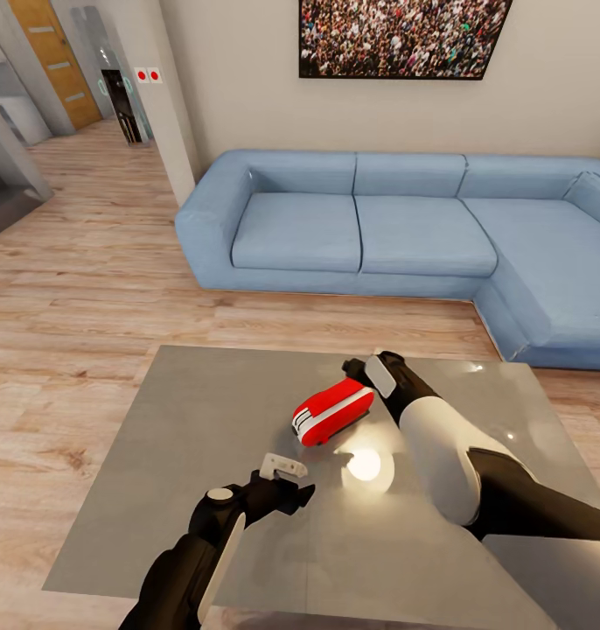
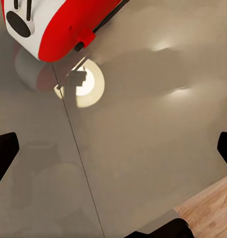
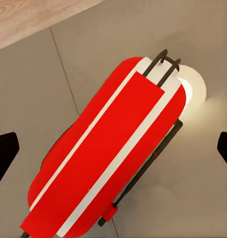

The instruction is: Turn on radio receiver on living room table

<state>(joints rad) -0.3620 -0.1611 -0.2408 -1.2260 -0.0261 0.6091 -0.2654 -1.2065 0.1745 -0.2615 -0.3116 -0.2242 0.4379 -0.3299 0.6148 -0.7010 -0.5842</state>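
I am looking down at the grey worktop point(image 1: 204, 455) in the living room, and the radio receiver point(image 1: 332, 411) is standing upright on it near the middle of the frame, a little to the right. It is red with white stripes. It is resting on its narrow base, so I am guessing its dial is hard to reach from above. My right hand point(image 1: 363, 372) is hanging just beside the far end of the radio, at the end of the white and black arm coming in from the lower right. In the right wrist view the radio point(image 3: 106, 163) is right under the camera, and the two dark fingertips point(image 3: 4, 151) are sitting far apart at the picture's edges, so this hand is spread wide and holding nothing. I think I am keeping it there to press the switch. My left hand point(image 1: 287, 477) is lower in the frame, left of the bright lamp spot point(image 1: 366, 464) on the glossy top. Its fingertips point(image 2: 4, 148) are wide apart too and empty, and I am keeping it out of the way.
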